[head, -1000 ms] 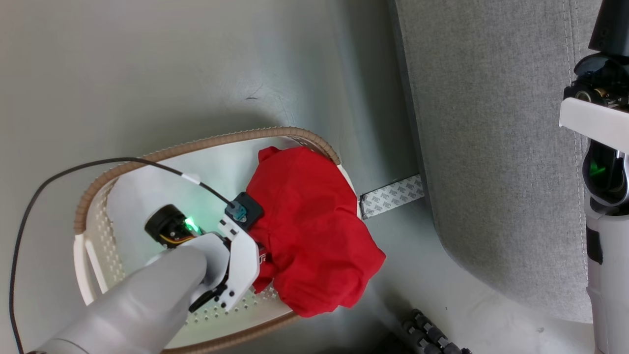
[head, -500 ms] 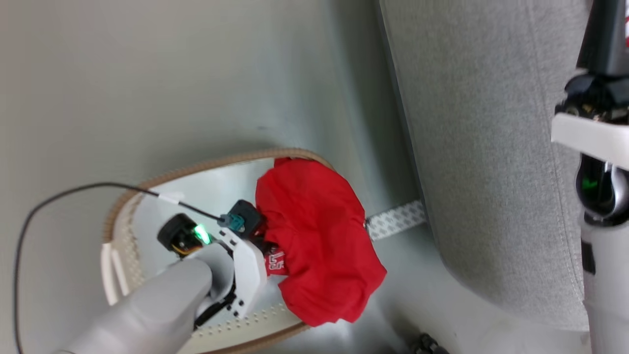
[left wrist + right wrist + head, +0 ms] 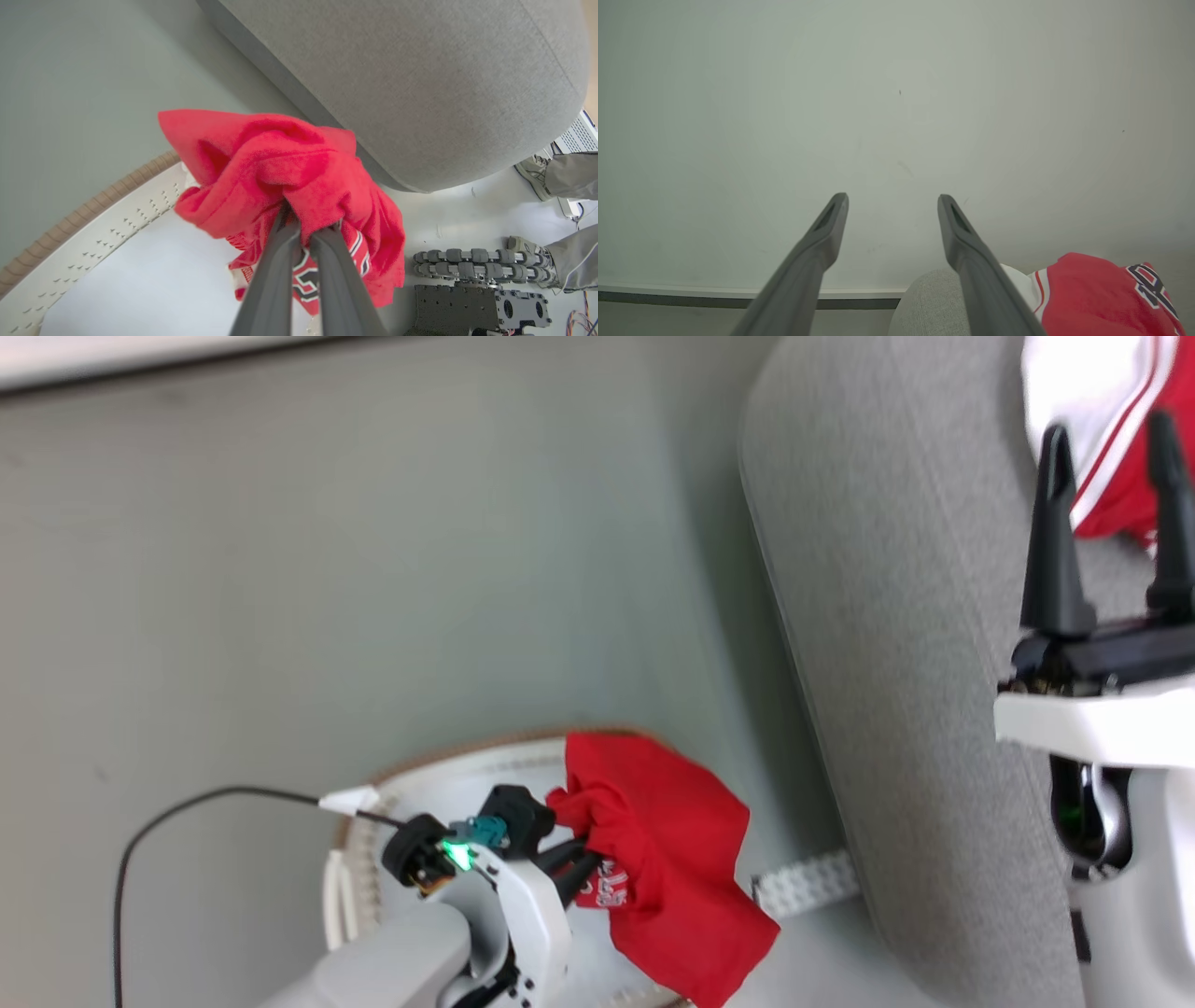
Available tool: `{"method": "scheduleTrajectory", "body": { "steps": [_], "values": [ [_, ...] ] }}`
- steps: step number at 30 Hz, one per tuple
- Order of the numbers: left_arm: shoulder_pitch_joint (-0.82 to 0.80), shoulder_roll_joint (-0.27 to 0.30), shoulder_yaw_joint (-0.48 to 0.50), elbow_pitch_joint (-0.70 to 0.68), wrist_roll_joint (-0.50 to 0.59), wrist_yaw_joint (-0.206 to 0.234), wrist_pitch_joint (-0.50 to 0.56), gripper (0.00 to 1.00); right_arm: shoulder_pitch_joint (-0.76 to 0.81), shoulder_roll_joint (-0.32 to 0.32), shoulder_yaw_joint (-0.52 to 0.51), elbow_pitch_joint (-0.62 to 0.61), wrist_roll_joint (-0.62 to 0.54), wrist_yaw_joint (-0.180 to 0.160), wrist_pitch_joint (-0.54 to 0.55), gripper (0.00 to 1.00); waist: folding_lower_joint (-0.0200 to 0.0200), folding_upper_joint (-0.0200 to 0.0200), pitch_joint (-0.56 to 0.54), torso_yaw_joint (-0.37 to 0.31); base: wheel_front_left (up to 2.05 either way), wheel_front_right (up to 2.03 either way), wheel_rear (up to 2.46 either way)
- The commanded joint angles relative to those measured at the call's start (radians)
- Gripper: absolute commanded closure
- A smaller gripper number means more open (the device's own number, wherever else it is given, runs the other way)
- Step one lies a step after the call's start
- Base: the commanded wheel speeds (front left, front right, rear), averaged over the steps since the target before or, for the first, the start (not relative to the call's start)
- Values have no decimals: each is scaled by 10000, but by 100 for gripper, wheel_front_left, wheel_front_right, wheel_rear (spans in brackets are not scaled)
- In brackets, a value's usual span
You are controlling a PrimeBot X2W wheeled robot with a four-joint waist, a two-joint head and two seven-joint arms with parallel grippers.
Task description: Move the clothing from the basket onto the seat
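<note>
Left tool [image 3: 310,227] pinched the red garment [image 3: 280,158] above the basket [image 3: 93,233], right tool [image 3: 893,198] gaped; hanging cloth might snag on it.

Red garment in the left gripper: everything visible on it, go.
The red garment is soft matte cloth, bunched and creased, mostly plain red with dark, white-edged print on a lower fold. The shut left gripper pinches it mid-bundle; loose cloth droops round the fingers. It hangs over the basket, one side past the rim towards the sofa, apart from it.

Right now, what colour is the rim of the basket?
Tan, with a braided look. The left wrist view shows the rim best.
</note>
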Motion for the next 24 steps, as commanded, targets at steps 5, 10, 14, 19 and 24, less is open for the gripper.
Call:
{"method": "scheduleTrajectory", "body": {
  "steps": [5, 10, 14, 19, 24],
  "values": [
    [453, -134, 23, -176, -335, 13, -377, 100, 737, -152, 76, 425, -76, -23, -23, 0, 1, 0, -1976, 703, 0, 0, 0],
    [796, -52, 457, -465, -445, 79, -521, 100, 1251, -378, 324, 865, 147, -23, -23, 0, 1, 0, -3045, 857, 0, 0, 0],
    [1067, 122, 1135, -1046, -334, 337, -542, 100, 1609, -516, 585, 1177, 435, -23, -23, 0, 1, 0, -3706, 981, 0, 0, 0],
    [1423, 434, 2018, -2110, 40, 734, -537, 100, 2105, -676, 789, 1441, 659, -23, -23, 0, 1, 0, -4368, 1235, 0, 0, 0],
    [1593, 705, 2495, -2913, 186, 1055, -538, 100, 2707, -667, 981, 1591, 951, -23, -23, 0, 1, 0, -5006, 1570, 0, 0, 0]
  ]
}}
